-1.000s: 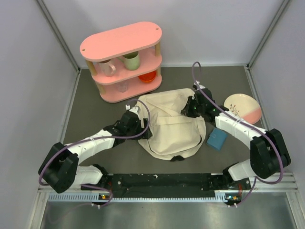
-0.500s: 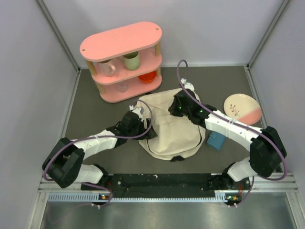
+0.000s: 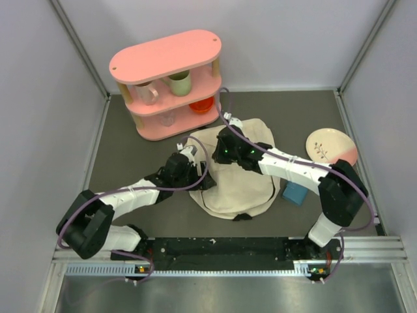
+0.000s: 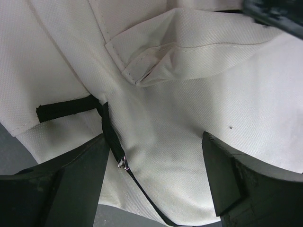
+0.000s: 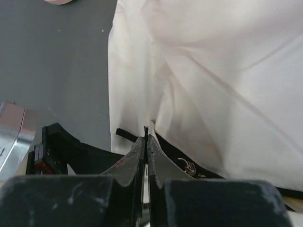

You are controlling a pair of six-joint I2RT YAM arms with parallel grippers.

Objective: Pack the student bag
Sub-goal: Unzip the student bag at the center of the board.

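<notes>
1. The student bag (image 3: 238, 186) lies flat in the middle of the grey table (image 3: 120, 153), just ahead of my two bases. Its rounded cream body is rumpled.
2. My left gripper (image 4: 154, 156) is at the bag's left edge with its fingers (image 4: 71, 175) spread wide. It hangs over the cloth and holds nothing.
3. Between those fingers I see cream fabric, a black strap (image 4: 66, 108) running across it, and a small metal pull (image 4: 123, 163) on a dark zipper line. A folded flap (image 4: 156, 66) sits further up.
4. My right arm reaches across the bag from the right, and my right gripper (image 5: 146, 142) is over the far upper part of it.
5. The right fingers are pressed together, tip to tip. A thin dark sliver shows right at the tips, but I cannot tell whether it is pinched there or merely behind them.
6. Just past those tips a dark band (image 5: 187, 165) runs along the cloth's edge.
7. A pink shelf (image 3: 166, 59) stands beyond the bag to the far left, holding a pink mug (image 3: 146, 93), a green cup (image 3: 180, 83) and an orange bowl (image 3: 202, 104).
8. A blue box (image 3: 296, 193) sits beside the bag's right edge. A plate (image 3: 332, 145) lies further right, apart from the bag.
</notes>
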